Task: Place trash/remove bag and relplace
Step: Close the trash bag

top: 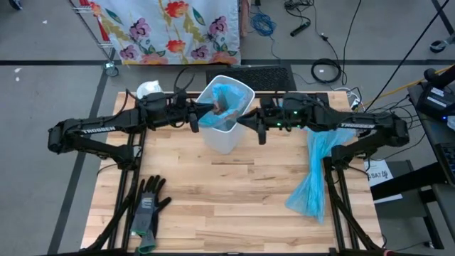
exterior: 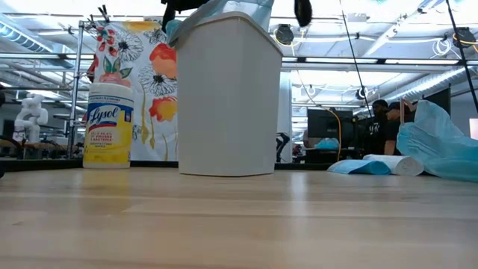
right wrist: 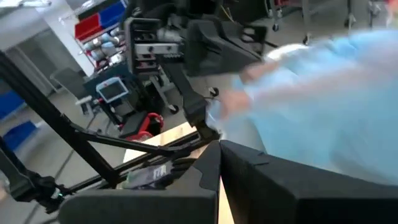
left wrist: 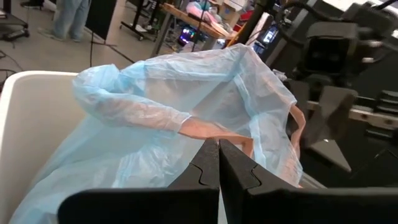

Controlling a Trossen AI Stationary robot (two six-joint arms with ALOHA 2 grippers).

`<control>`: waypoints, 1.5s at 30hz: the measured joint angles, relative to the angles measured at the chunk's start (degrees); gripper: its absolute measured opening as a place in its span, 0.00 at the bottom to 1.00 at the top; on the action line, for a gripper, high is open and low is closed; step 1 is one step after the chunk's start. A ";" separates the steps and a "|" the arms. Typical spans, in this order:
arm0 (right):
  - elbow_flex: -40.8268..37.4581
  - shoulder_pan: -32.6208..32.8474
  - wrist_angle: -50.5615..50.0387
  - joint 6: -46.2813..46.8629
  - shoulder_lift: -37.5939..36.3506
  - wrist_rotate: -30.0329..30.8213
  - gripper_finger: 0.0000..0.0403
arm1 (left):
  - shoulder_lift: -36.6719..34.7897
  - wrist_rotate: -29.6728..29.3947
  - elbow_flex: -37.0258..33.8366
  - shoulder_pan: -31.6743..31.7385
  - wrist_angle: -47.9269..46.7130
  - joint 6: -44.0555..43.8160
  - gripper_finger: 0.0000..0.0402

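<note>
Both my grippers are sitting pressed shut at the bin's rim, one on each side.

My left gripper point(top: 193, 119) is pinching the blue bag point(top: 224, 105) lining the white bin point(top: 226, 135); whether my right gripper point(top: 260, 128) is gripping anything, I cannot tell. A brown drawstring is running along the bag's rim. A spare blue bag point(top: 315, 174) is draping over the table point(top: 234, 199) by the right arm, gloves point(top: 148, 206) near the front left.

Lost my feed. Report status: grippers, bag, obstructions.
Left gripper and right gripper shut, flanking the white bin. Blue bag bunched in the bin mouth. Spare blue bag lies right; gloves front-left, clear of work.
</note>
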 joint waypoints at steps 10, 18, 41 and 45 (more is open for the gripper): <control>14.85 -1.68 -9.52 -9.18 11.30 3.02 0.00 | 0.00 -1.93 0.00 -2.48 -0.22 -1.42 0.00; 19.53 -1.83 -7.62 -15.48 13.57 2.64 0.00 | 0.04 -6.75 0.87 -6.40 -0.16 -1.42 0.00; 19.52 -4.05 -1.93 -18.01 13.18 -0.17 0.00 | -0.65 -11.00 7.28 -6.60 -1.17 3.80 0.00; 19.52 -4.17 -3.07 -15.80 13.18 -0.09 0.00 | -2.76 -11.45 7.28 -6.60 -1.59 6.93 0.00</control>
